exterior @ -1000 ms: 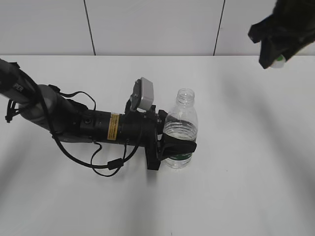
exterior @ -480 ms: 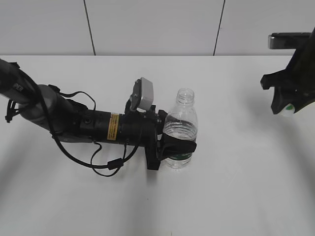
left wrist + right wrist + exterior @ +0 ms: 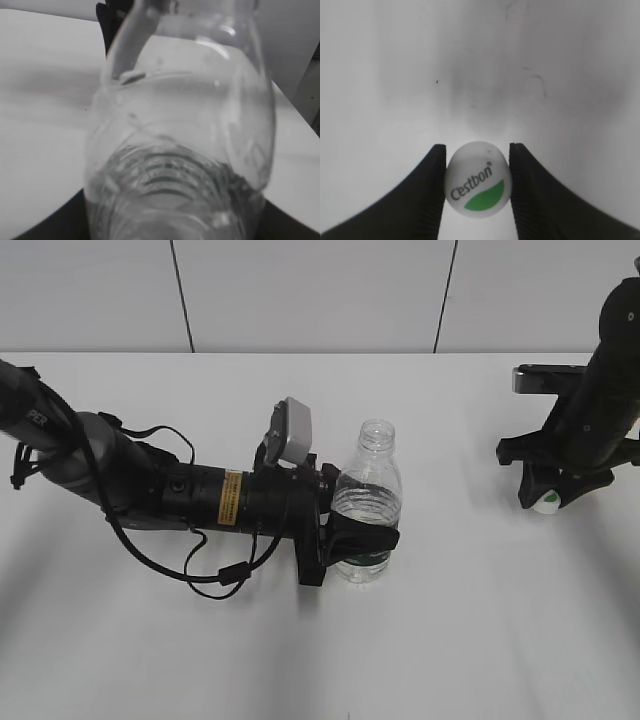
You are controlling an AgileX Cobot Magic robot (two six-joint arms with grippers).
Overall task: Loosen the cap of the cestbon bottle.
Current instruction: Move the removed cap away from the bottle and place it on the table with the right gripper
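Gripping the cestbon bottle [image 3: 366,502] around its lower body, the left end effector [image 3: 358,540] sat closed on it near the front-middle of the white table [image 3: 300,660], its black fingers [image 3: 368,536] wrapped across the dark green label band. The bottle stood upright, neck open with no cap on it, water visible inside. The left arm [image 3: 150,485] lay low over the table from the left edge, a loose black cable [image 3: 215,575] looping beneath it and a grey camera box [image 3: 291,432] on top near the wrist. In the left wrist view the clear ribbed bottle [image 3: 180,150] filled almost the whole picture, pressed close to the lens; the end effector itself was not clearly seen there. Further back on the right, well apart from the bottle, the right end effector [image 3: 547,495] was low over the table, closed on the cap [image 3: 546,504]. The right wrist view showed the cap [image 3: 477,186] pinched between both black fingers [image 3: 431,195], its top facing the camera, green half-disc and dark "Cestbon" lettering readable. Whether the cap touched the table could not be told. Behind the table ran a pale panelled wall [image 3: 310,290] with dark seams.
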